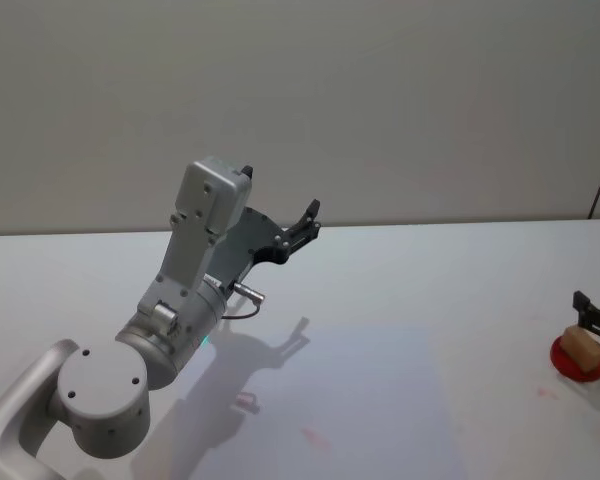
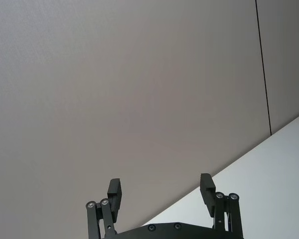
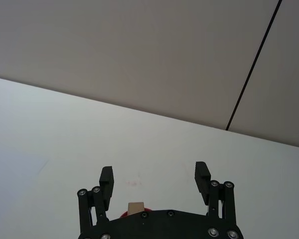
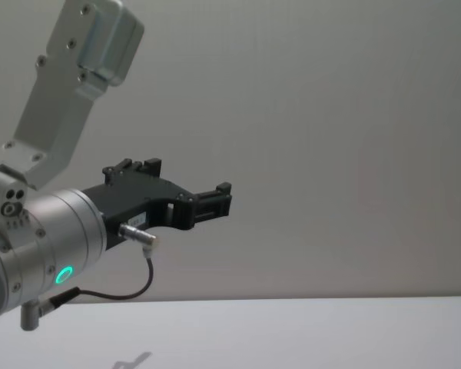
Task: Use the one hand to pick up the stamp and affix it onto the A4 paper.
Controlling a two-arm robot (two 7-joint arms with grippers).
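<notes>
1. Head view, nearest zone: the left arm (image 1: 100, 390) fills the near-left corner and hides the table (image 1: 460, 300) beneath it. A green light (image 4: 64, 274) glows on its wrist housing, and a thin cable (image 4: 123, 298) loops below.
2. Beyond the arm, the A4 paper (image 1: 380, 400) appears as a faintly bluish rectangular patch lying flat near the table's centre. Its edges are hard to tell from the white surface. A small red mark (image 1: 312, 436) shows within the patch.
3. The stamp (image 1: 580, 345), a tan block, stands on a round red pad (image 1: 588, 372) at the table's right edge, well apart from the paper.
4. The right end effector (image 1: 592, 318) sits over the far side of the stamp and partly overlaps it. Whether it touches cannot be told. Its fingers are spread wide with nothing between them. In the right wrist view the stamp (image 3: 135, 206) shows close to the palm, behind the fingertips.
5. The left end effector (image 1: 308, 222) is raised above the table left of centre and points toward the far wall (image 1: 430, 100). Its fingers (image 2: 114, 188) are spread wide and hold nothing. It is well apart from the stamp.
6. The plain wall closes the scene, with a thin dark line (image 3: 251, 69) running down it on the right.
</notes>
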